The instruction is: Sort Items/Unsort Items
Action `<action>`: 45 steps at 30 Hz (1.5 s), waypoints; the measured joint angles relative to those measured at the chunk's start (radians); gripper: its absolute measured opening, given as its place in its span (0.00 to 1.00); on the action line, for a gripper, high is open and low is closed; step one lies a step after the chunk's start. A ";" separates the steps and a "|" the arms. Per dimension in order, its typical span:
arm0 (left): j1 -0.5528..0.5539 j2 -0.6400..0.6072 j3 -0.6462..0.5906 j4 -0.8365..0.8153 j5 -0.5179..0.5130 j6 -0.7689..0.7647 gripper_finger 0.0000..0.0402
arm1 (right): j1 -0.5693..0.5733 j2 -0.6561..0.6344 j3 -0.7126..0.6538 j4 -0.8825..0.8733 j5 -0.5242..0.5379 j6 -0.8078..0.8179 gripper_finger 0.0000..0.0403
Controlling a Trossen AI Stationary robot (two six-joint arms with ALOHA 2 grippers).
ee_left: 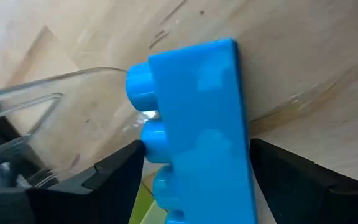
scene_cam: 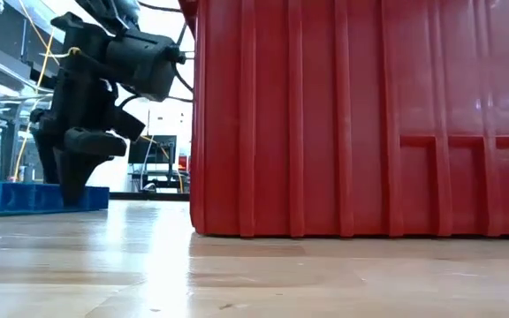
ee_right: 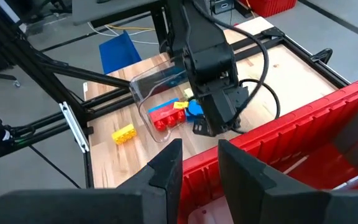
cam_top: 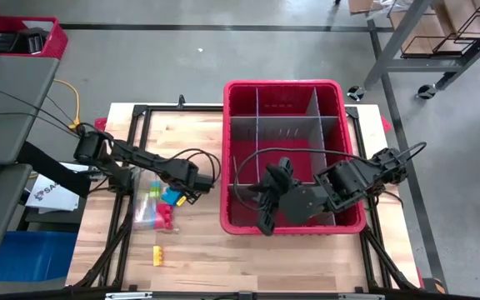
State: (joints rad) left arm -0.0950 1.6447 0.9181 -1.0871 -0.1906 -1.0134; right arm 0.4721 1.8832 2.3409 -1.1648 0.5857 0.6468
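A blue block (ee_left: 197,130) sits right between the left gripper's (cam_top: 192,192) two dark fingers (ee_left: 98,183), studs turned to one side, with the wooden table (cam_top: 248,254) behind it. The fingers stand wide on either side of it, and from the left wrist view I cannot tell whether they press on it or merely flank it. The block lies at the mouth of a clear plastic tray (ee_right: 148,87) on the table, just left of the red bin (cam_top: 290,92). Inside that tray are a red block (ee_right: 165,116) and green pieces, with a yellow one outside it by the blue block. A single yellow block (cam_top: 158,255) lies apart on the bare wood, nearer the table's front edge. The right gripper (ee_right: 197,163) hangs over the bin's front left compartment, close to the wall, its fingers a small gap apart and empty. Grey dividers (cam_top: 286,125) split the bin into sections, and black cables trail across them.
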 joint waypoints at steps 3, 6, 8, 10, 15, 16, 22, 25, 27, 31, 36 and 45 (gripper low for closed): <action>0.004 -0.006 -0.036 0.056 0.031 -0.004 0.71 | 0.000 0.000 0.000 -0.007 0.000 0.000 0.23; 0.003 -0.008 -0.063 0.091 0.034 -0.008 0.72 | 0.000 0.000 0.000 -0.010 0.000 0.000 0.23; 0.003 -0.009 -0.070 0.101 0.025 -0.007 0.71 | 0.000 0.000 0.000 -0.010 -0.001 0.003 0.23; 0.002 -0.008 -0.070 0.107 0.008 0.023 0.69 | 0.000 0.000 0.000 -0.011 -0.007 0.005 0.23; 0.002 -0.006 -0.049 0.110 -0.022 0.082 0.42 | 0.000 0.000 0.000 -0.013 -0.027 0.007 0.23; -0.001 -0.006 -0.040 0.098 -0.036 0.090 0.35 | 0.000 0.000 0.000 -0.013 -0.037 0.006 0.23; -0.015 -0.010 0.050 0.089 -0.092 0.175 0.02 | 0.008 0.000 0.000 -0.013 -0.045 0.007 0.23; -0.011 -0.022 0.111 0.066 -0.133 0.212 0.03 | 0.018 -0.003 0.001 -0.007 -0.045 0.007 0.23; -0.011 -0.024 0.145 0.045 -0.155 0.229 0.02 | 0.025 -0.006 0.001 0.002 -0.044 0.007 0.23; -0.012 -0.061 0.235 0.002 -0.204 0.276 0.01 | 0.038 -0.016 0.001 0.024 -0.037 0.005 0.23; -0.010 -0.144 0.389 -0.078 -0.359 0.326 0.01 | 0.060 -0.030 0.001 0.030 -0.035 0.003 0.23; 0.100 -0.242 0.655 0.059 -0.536 0.523 0.01 | 0.111 -0.081 0.001 0.057 0.044 0.006 0.23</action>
State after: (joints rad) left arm 0.0048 1.4025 1.5730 -1.0276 -0.7270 -0.4904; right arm 0.5831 1.8018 2.3421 -1.1076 0.6301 0.6529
